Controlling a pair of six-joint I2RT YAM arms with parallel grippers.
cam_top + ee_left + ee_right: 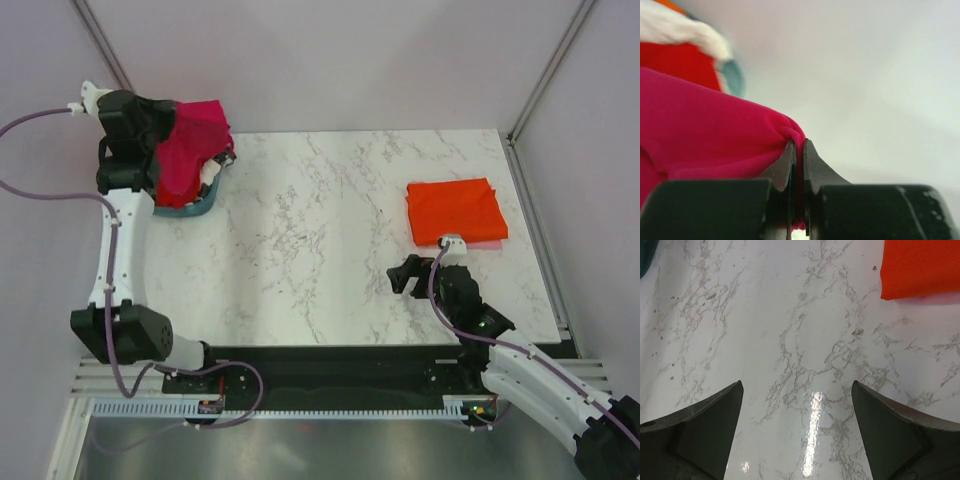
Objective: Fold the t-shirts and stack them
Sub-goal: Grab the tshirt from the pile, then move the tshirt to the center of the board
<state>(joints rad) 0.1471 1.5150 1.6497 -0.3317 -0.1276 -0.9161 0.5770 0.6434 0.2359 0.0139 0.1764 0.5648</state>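
Note:
My left gripper (799,145) is shut on a fold of the magenta-pink t-shirt (705,132) and holds it up over the teal basket (195,205) at the table's far left. The shirt (190,150) hangs from the left gripper (165,135) down toward the basket. Red (682,62) and white (675,27) shirts show behind it in the left wrist view. A folded orange t-shirt (455,210) lies flat at the far right, on something pink whose edge peeks out (490,243). My right gripper (408,273) is open and empty over bare table, near-left of the orange shirt (920,267).
The marble table (320,250) spreads between the basket and the orange shirt. A metal frame post (545,70) runs along the right side. Grey walls stand behind and at the sides.

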